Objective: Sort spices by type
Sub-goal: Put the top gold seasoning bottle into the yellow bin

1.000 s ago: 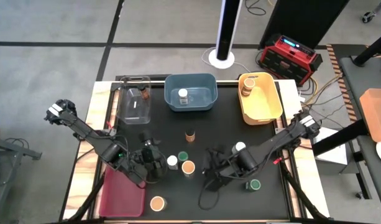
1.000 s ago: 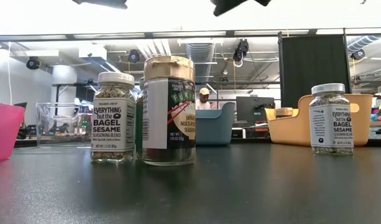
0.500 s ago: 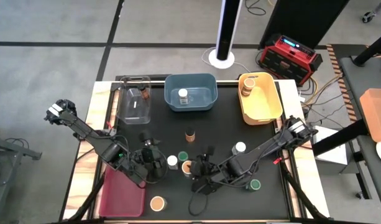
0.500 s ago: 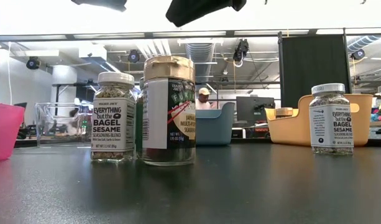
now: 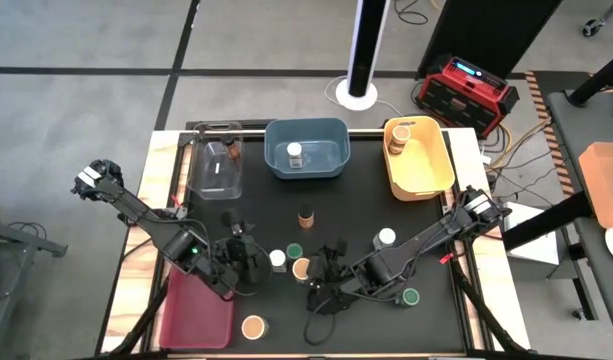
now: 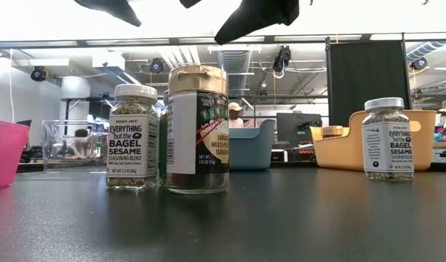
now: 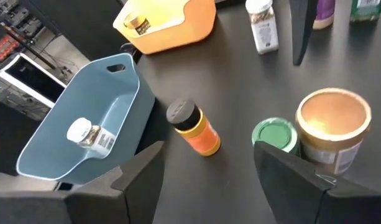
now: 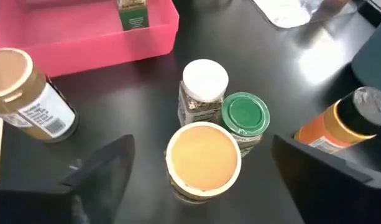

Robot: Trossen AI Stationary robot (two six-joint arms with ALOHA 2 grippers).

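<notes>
While three jars (image 8: 209,140) touch, right fingers (image 8: 103,171) straddle them.

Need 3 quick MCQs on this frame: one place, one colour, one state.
1. Where is the orange jar with the dark lid?
A. In the yellow bin
B. On the table, in front of the blue bin
C. In the red bin

2. What are the lid colours of the three jars clustered mid-table?
A. White, green, tan
B. All white
C. Dark, dark, green

3. What state is the right gripper in?
A. Shut on the green-lidded jar
B. Out of view
C. Open, at the tan-lidded jar

Key:
1 B: the orange jar stands alone on the black table, short of the blue bin.
2 A: the right wrist view shows white, green and tan lids together.
3 C: the right gripper has its fingers spread either side of the tan lid, holding nothing.
</notes>
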